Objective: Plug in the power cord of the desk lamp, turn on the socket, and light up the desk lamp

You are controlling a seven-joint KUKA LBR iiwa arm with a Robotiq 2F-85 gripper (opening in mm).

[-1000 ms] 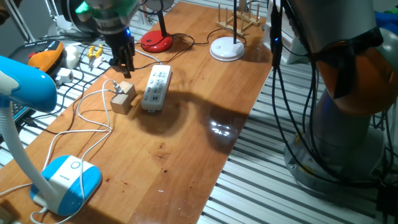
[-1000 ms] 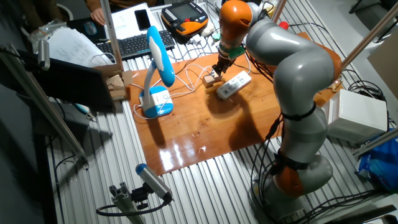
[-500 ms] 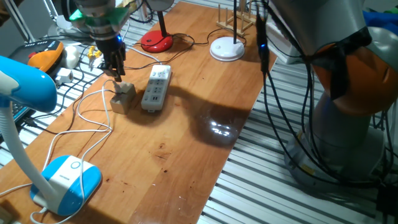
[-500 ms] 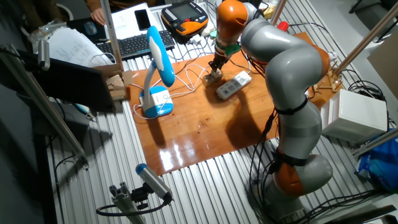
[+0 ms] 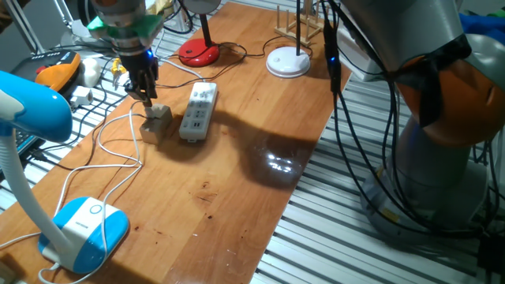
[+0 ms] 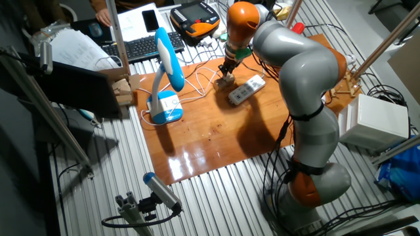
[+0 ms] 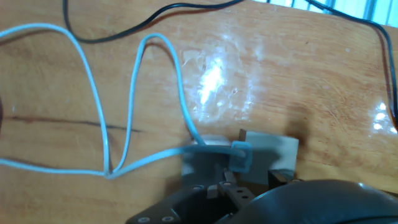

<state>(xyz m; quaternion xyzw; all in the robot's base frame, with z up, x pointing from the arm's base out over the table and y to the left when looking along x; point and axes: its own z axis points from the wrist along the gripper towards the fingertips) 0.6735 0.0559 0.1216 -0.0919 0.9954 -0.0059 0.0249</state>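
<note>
The power cord [image 5: 118, 150] lies in white loops on the wooden table. Its small plug [image 7: 240, 155] rests on a tan wooden block [image 5: 155, 122]. My gripper [image 5: 146, 93] hangs just above that block, and in the hand view my gripper [image 7: 244, 180] has a dark fingertip on each side of the plug, with gaps, so it looks open. The socket [image 5: 198, 111], a white power strip, lies right of the block. At the near left is the desk lamp [image 5: 83, 233], with its blue head [image 5: 31, 102] above. The other fixed view shows the gripper [image 6: 226, 71], the socket [image 6: 246, 90] and the desk lamp [image 6: 164, 105].
A red round-based lamp [image 5: 199, 53] with a black cable and a white disc-based lamp [image 5: 288, 61] stand at the back, with a wooden rack [image 5: 304, 24] behind them. A keyboard [image 6: 141, 46] and a pendant [image 6: 193, 16] lie off the table's far side. The table's right edge [image 5: 308, 166] drops to a slatted floor.
My gripper has shifted left, away from the socket, and come down over the wooden block and plug. It has barely moved in the last half second.
</note>
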